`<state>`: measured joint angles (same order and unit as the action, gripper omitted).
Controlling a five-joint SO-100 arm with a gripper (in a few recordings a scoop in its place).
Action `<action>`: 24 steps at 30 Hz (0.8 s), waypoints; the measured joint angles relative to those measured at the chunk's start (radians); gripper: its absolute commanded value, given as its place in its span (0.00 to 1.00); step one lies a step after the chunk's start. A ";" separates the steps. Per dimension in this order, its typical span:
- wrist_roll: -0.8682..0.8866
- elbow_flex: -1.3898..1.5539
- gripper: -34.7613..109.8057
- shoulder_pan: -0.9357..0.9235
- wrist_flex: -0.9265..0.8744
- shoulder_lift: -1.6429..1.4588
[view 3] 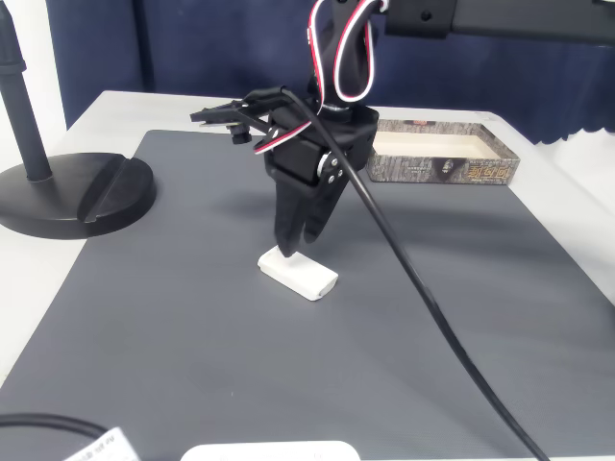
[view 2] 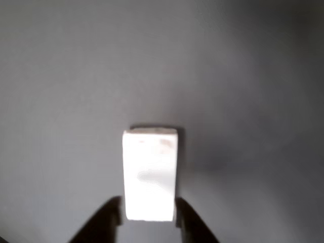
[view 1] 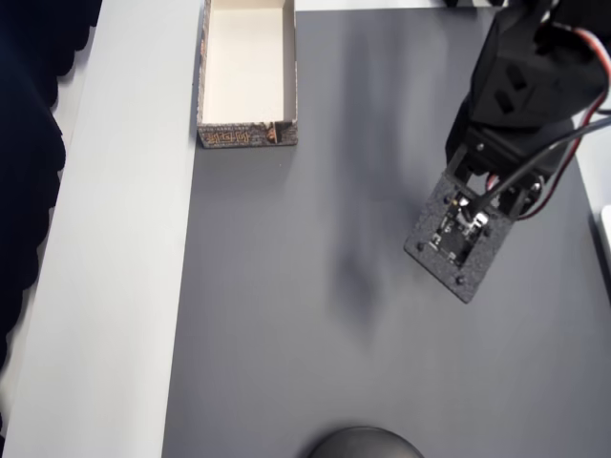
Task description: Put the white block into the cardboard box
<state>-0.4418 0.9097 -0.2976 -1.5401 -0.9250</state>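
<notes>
A dark grey mat [view 3: 192,327] covers most of a white table [view 1: 105,286], leaving a pale strip bare along the left edge in the overhead view. A dark blue curtain [view 3: 192,48] hangs behind the table in the fixed view, and a round black stand base [view 3: 72,197] with an upright pole sits at the mat's left edge. The light is soft and even, throwing faint, blurred shadows onto the mat.

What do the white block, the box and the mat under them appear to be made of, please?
White block: probably matte plastic or foam; smooth faces, rounded corners. Box: looks like cardboard, with printed, worn outer walls and a plain cream inside. Mat: dark grey, dull, thin sheet, possibly rubber or foam.
</notes>
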 measured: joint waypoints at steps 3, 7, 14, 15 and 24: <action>0.009 0.000 0.45 0.000 -0.006 0.000; 0.051 0.000 0.47 -0.015 -0.006 0.000; 0.138 0.000 0.48 -0.034 -0.015 0.000; 0.138 0.000 0.48 -0.034 -0.015 0.000; 0.140 0.003 0.48 -0.034 -0.015 0.000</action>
<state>-0.3022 0.9127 -0.3313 -1.5555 -0.9250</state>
